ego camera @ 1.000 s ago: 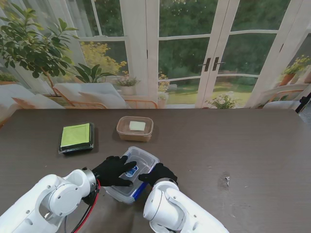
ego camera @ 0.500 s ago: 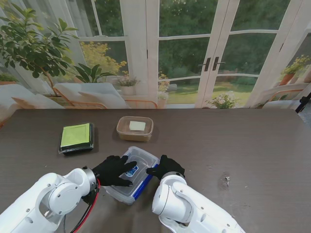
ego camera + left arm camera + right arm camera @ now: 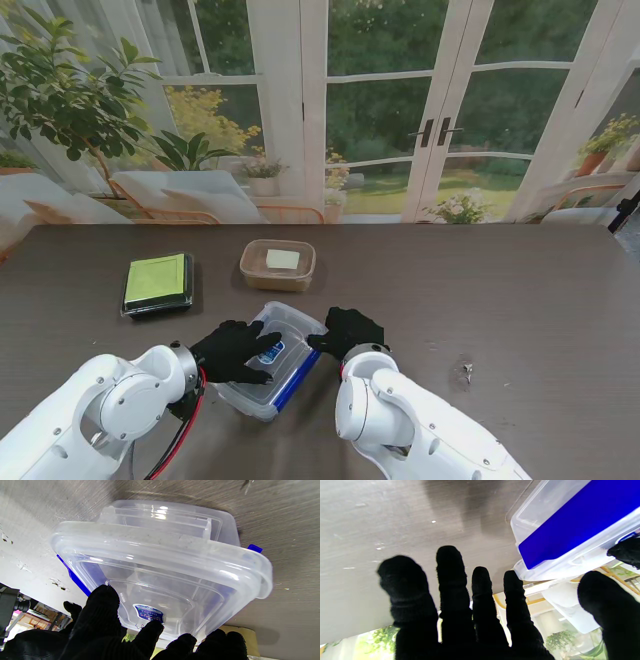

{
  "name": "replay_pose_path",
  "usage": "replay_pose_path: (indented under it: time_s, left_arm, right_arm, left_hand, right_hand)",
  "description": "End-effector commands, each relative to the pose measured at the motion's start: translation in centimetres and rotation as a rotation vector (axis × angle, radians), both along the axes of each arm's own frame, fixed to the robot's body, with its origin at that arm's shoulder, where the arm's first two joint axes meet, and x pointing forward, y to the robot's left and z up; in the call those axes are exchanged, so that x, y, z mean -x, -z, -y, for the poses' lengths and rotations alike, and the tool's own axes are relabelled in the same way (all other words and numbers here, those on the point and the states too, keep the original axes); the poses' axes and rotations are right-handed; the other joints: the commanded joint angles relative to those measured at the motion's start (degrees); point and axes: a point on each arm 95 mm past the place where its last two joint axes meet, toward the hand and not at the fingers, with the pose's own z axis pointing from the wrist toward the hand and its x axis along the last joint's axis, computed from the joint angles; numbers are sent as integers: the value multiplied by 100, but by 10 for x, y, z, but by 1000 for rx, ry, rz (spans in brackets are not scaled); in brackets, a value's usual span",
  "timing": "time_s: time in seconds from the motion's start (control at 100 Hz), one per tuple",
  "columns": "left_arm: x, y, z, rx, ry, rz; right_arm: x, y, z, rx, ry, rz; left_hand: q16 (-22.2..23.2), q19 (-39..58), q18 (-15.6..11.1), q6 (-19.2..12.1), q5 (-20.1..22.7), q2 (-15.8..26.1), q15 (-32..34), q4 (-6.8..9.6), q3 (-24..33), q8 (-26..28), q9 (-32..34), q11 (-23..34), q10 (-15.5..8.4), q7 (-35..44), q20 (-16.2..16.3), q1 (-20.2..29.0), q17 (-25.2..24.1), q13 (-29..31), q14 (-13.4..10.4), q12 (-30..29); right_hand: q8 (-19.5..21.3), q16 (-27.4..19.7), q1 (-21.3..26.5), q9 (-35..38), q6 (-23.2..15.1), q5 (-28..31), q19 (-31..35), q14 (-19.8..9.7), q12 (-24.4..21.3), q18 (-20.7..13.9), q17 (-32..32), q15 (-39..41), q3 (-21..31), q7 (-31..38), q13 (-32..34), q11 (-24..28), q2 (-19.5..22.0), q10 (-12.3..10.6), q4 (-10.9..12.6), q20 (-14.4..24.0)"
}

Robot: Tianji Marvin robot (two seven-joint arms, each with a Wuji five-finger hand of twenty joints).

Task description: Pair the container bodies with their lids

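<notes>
A clear plastic container (image 3: 290, 345) with its clear lid (image 3: 160, 562) on top sits on the dark table near me, left of centre. A blue clasp (image 3: 297, 368) (image 3: 570, 522) runs along its right side. My left hand (image 3: 235, 350) (image 3: 105, 630), in a black glove, lies flat on the lid with fingers stretched over the blue label (image 3: 148, 613). My right hand (image 3: 345, 330) (image 3: 460, 610) hovers just right of the container's far corner, fingers spread, holding nothing. Farther from me stand a brown container (image 3: 278, 264) with a pale square in it and a black tray with a green lid (image 3: 158, 282).
A small pale mark (image 3: 466, 372) lies on the table to the right. The table's far edge (image 3: 400, 226) runs along the glass doors. Both white arms rise from the near edge of the stand's view.
My right hand has drawn away from the blue clasp side, moving right and farther from me, its fingers now spread. The left hand and the container have stayed put.
</notes>
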Motion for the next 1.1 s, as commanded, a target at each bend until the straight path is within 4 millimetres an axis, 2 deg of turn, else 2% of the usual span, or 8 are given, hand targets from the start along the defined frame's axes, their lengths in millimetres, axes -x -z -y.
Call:
replay_pose_path:
  time_s: [0.0,0.17,0.26,0.53,0.84,1.09]
  left_arm:
    - [12,25,-3,-37,9,-90]
    - [13,24,-3,-40,9,-92]
    - [13,24,-4,-41,11,-91]
    - [12,23,-4,-43,16,-87]
    - [9,16,-5,-33,11,-46]
    - [8,5,-10,-7,-6,28]
  right_arm:
    - [-2,2,3,3,-8,-16]
    - [-11,2,6,-4,-68,-10]
    - [-16,3,7,-9,-90,-10]
    - [-25,4,9,-24,-137,-6]
    - [-16,-3,15,-4,-218,43]
    - [-11,-5,20,41,-326,73]
  left_hand:
    - [94,-93,-300,-180,199,349,301,90,-123,184,720,1124,-675,370,98,-118,37,146,-362,359]
    - [94,-90,-294,-201,201,346,302,90,-121,182,727,1125,-676,370,100,-111,43,149,-364,360]
    - [95,-89,-293,-220,204,348,304,90,-121,182,741,1129,-679,370,100,-107,45,153,-359,362]
    - [96,-85,-284,-270,201,352,308,89,-121,175,752,1126,-679,364,101,-97,60,166,-360,361]
    - [101,-73,-281,-312,76,406,314,92,-116,155,763,1130,-679,314,107,-92,86,184,-343,364]
    - [112,-49,-250,-470,-55,481,335,85,-126,100,813,1141,-678,267,122,-106,131,259,-297,366]
  right_hand:
    - [36,-90,25,-211,-205,116,-189,85,-112,-136,-3342,-204,-152,-51,-246,-103,74,8,146,-149]
    - [23,-304,61,-279,-368,86,-500,73,-261,-197,-3592,-741,-143,-159,-516,-325,53,-160,135,-267]
    - [1,-456,70,-379,-516,-176,-727,97,-334,-213,-3762,-1117,-172,-251,-758,-457,54,-282,124,-348]
    - [-34,-794,57,-511,-635,-355,-1227,111,-554,-219,-4050,-1913,-323,-323,-993,-763,109,-335,109,-532]
    - [-71,-856,84,-633,-483,-696,-1286,143,-633,-179,-4070,-2087,-401,-389,-1047,-831,40,-249,115,-549]
    - [-157,-873,210,-861,-708,-950,-1330,-15,-652,-275,-4074,-2169,-439,-525,-1147,-847,-112,-418,124,-551]
